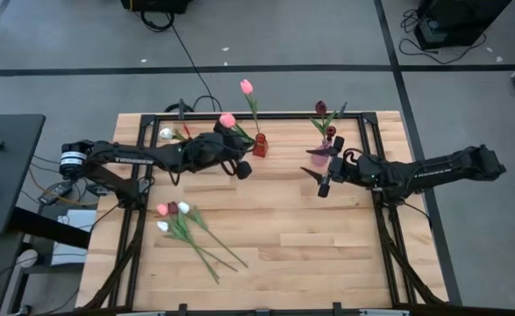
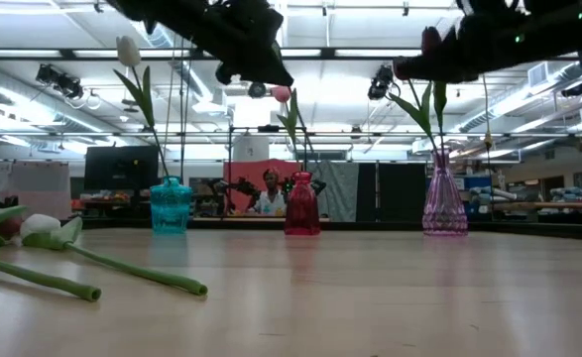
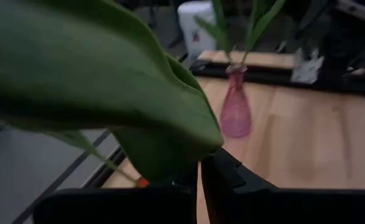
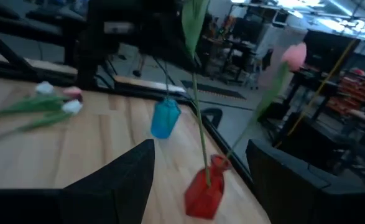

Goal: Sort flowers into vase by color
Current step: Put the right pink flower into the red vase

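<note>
My left gripper [image 1: 238,151] is above the table's far middle, shut on a pink tulip [image 1: 227,119] whose stem slants down to the red vase [image 1: 260,145]. A second pink tulip [image 1: 246,86] stands in that vase. A white tulip [image 1: 166,133] stands in the blue vase [image 2: 171,205], and a dark maroon tulip [image 1: 320,107] stands in the pink vase [image 2: 444,203]. Several pink and white tulips [image 1: 182,224] lie flat on the table at the near left. My right gripper [image 1: 323,175] is open and empty, in front of the pink vase. My left gripper [image 3: 198,180] is shut on the pink tulip partway up, where a broad green leaf [image 3: 163,149] meets the stem. The leaf hides the place of contact. The fingers come level from the table's left. The stem's lower end [image 4: 204,155] hangs beside the red vase's mouth [image 4: 216,163].
The three vases stand in a row along the far edge, blue at the left, red in the middle, pink at the right. Bare wood lies in the middle and near right [image 1: 327,246]. A person [image 2: 268,193] sits in the room beyond the table.
</note>
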Motion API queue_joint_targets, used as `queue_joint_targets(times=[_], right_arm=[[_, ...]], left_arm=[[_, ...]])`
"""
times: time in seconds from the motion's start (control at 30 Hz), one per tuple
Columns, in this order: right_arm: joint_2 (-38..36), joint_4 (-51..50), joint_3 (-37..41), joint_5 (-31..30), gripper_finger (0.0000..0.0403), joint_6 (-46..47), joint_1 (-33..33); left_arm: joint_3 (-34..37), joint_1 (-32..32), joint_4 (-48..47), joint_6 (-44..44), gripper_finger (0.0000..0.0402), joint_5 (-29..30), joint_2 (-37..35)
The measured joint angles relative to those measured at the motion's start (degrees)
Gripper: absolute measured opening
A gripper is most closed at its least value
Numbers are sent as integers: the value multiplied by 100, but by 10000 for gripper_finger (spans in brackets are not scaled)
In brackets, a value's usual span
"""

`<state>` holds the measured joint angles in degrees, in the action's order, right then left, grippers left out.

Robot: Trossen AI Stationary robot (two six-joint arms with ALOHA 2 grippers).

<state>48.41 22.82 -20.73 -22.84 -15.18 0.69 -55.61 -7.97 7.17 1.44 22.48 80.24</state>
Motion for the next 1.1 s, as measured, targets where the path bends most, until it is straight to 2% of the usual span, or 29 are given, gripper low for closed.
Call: queue_joint_targets(times=[0.23,0.6,0.77,1.1], right_arm=[[-9,46,137,22,265,2,-343],[-9,71,140,514,265,63,-576],[-9,163,140,746,265,151,-641],[-5,210,140,1122,265,173,-651]], left_arm=[[-511,-34,-586,168,11,149,5],[-654,-43,-996,287,11,592,3],[-618,-151,-963,230,11,590,95],[-599,-837,-543,70,12,-360,838]])
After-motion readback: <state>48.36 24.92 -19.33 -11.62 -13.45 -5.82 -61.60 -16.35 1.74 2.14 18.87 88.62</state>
